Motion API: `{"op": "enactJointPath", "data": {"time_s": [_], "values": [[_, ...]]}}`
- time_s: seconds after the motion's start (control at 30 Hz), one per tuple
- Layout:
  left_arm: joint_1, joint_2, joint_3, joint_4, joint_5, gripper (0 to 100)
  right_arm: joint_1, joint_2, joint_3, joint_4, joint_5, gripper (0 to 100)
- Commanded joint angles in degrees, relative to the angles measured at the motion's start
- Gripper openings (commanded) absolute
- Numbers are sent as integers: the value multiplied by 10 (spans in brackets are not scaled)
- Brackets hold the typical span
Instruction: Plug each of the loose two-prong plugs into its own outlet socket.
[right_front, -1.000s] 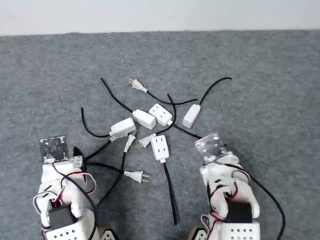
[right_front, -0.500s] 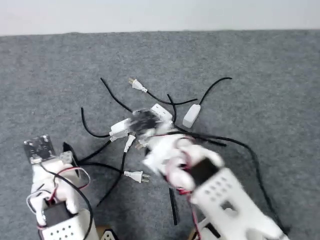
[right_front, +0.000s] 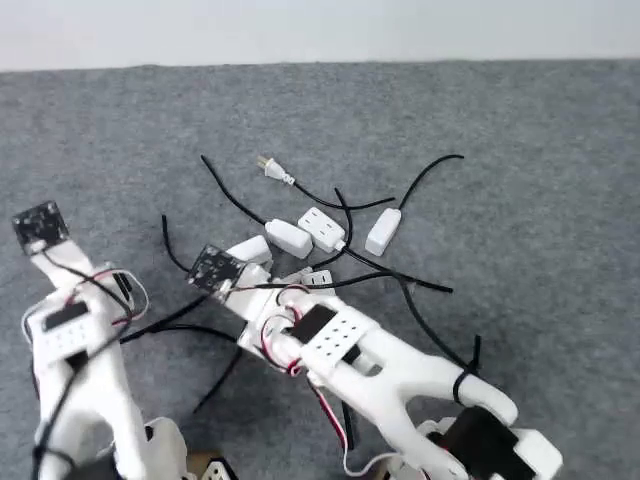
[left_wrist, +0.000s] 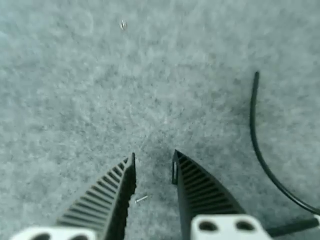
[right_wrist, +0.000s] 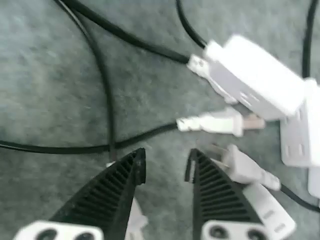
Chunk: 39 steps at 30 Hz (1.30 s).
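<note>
Our right gripper (right_wrist: 166, 160) has swung over the cords (right_wrist: 106, 100), jaws parted, a two-prong plug (right_wrist: 220, 122) just beyond its tips.

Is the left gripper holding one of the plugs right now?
No, the left gripper is open over grey carpet, with nothing held in it.

Two arms (right_front: 380, 365), each with one gripper: left gripper (left_wrist: 153, 156), right gripper (right_wrist: 167, 152). The high view shows four white outlet sockets (right_front: 322, 228) plainly and a fifth white piece (right_front: 320, 278) half hidden. Three two-prong plugs can be counted: a lone plug (right_front: 266, 166) there, a straight plug (right_wrist: 220, 123) and an angled plug (right_wrist: 240, 166) in the right wrist view.
</note>
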Motion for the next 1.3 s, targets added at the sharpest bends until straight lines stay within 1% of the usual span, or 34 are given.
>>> {"op": "enactJointPath", "data": {"time_s": [0.0,0.1,0.17,0.23,0.4,0.53,0.77,0.87,1.03,1.13,1.27], "values": [[-25,34,-55,14,9,120,-26,-2,-11,7,1,121],[-35,35,-57,14,11,120,-26,13,-10,7,32,151],[-46,40,-64,13,28,121,-29,22,-11,16,41,159],[-51,40,-66,13,35,124,-37,24,-12,22,49,158],[-52,41,-65,13,37,171,-40,23,-11,44,76,160],[-52,41,-65,13,37,171,-39,22,-11,68,85,159],[-52,41,-65,13,37,172,-40,24,-12,71,88,160],[-52,41,-65,13,37,173,-41,28,-12,71,115,161],[-50,41,-63,14,37,174,-40,29,-16,77,135,161],[-49,40,-59,14,37,174,-40,49,-32,81,144,161],[-49,40,-58,14,37,174,-40,99,-91,129,147,161]]}}
